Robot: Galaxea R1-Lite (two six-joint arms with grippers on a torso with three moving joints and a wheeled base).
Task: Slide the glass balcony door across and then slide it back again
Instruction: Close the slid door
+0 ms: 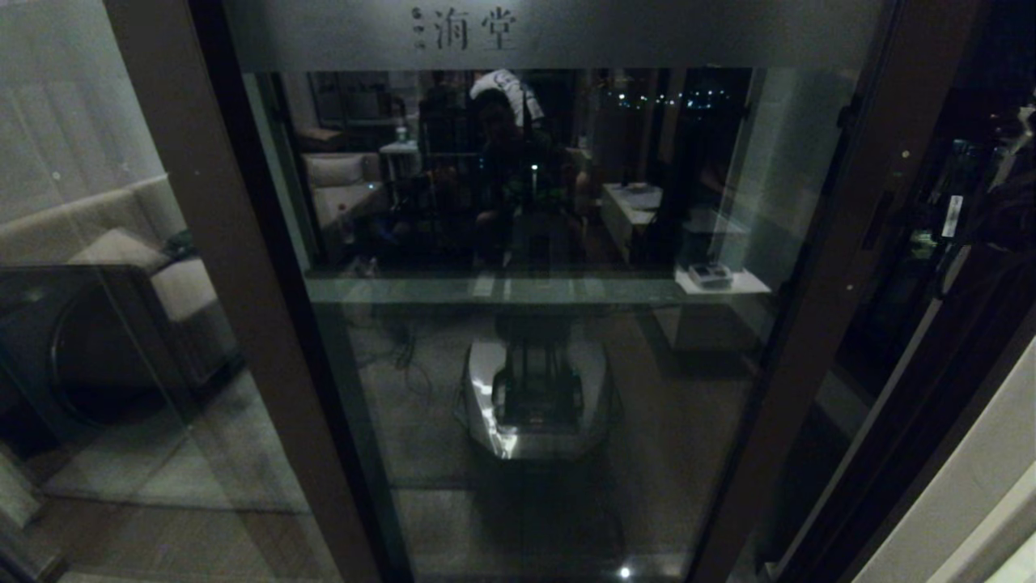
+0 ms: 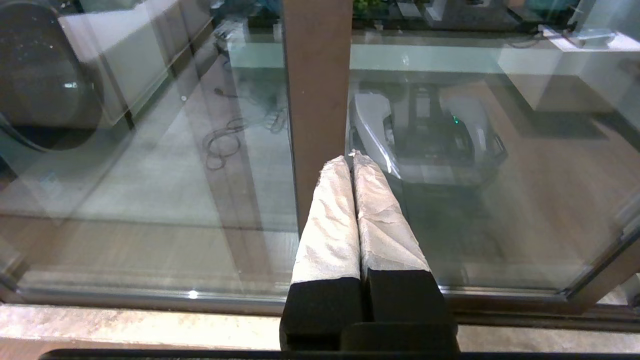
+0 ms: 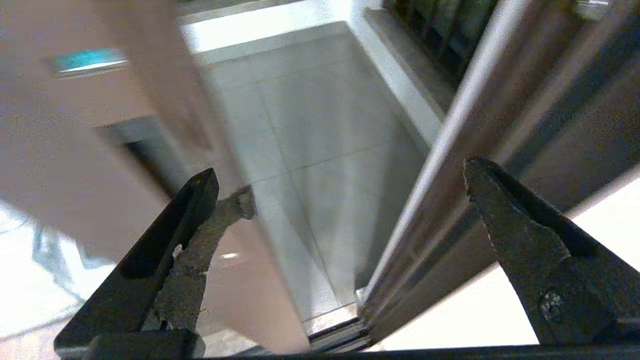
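Observation:
The glass balcony door (image 1: pixel 842 283) fills the head view, with a dark brown frame and a frosted top strip (image 1: pixel 647 32) bearing Chinese characters. Its recessed slot handle (image 1: pixel 878 219) sits on the right upright. A dark gap (image 1: pixel 914 316) stands open between that upright and the jamb. Neither arm shows in the head view. My right gripper (image 3: pixel 345 175) is open, spanning the gap low down: one finger by the door's blurred brown edge (image 3: pixel 150 100), the other by the jamb (image 3: pixel 475 100). My left gripper (image 2: pixel 350 156) is shut and empty, pointing at a brown upright (image 2: pixel 315 75) and the glass.
A plain glass panel (image 1: pixel 81 243) stands on the left, with a dark round-fronted appliance (image 1: pixel 73 348) behind it. The pale stone sill (image 2: pixel 125 325) and floor track run under the glass. Balcony tiles (image 3: pixel 325 125) show through the gap. A white wall (image 1: pixel 971 502) is at lower right.

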